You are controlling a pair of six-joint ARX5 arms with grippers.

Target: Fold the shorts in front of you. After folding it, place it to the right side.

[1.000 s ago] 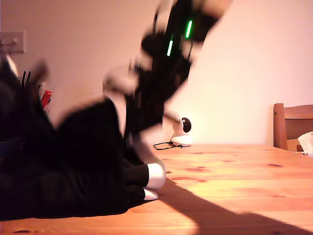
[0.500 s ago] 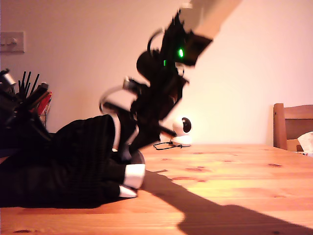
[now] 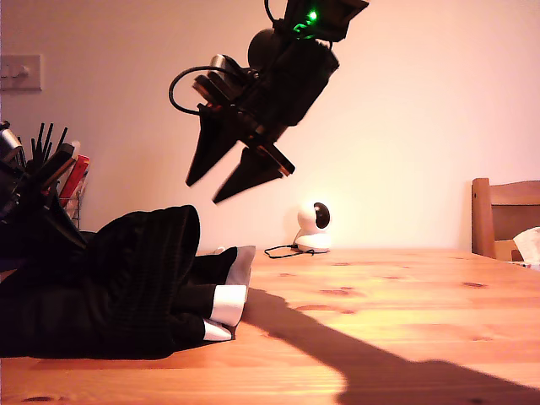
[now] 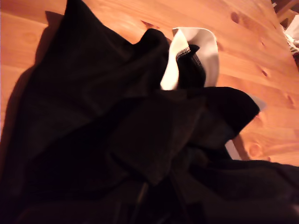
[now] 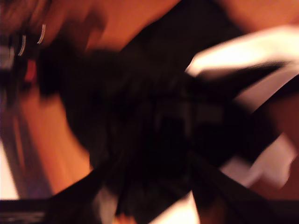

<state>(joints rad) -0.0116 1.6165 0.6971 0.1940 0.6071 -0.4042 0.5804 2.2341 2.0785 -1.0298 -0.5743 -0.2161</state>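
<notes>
Pine table (image 3: 405, 295) under warm light, plain wall behind. My second gripper (image 3: 204, 191) hangs at upper centre of the exterior view w/ jaws spread wide and nothing in them, tips aimed down-left at the shorts (image 3: 143, 278). Still moving, having just risen from the cloth. My first gripper: jaws lost in dark fabric in its wrist view, so can't tell its state. Shorts sit bunched in a loose heap at lower left of the exterior view, white hem bands (image 3: 229, 302) poking out toward centre. Not a tidy fold yet, nor set aside. Small white camera (image 3: 317, 221) stands well behind; pen cup (image 3: 59, 173) at far left.
</notes>
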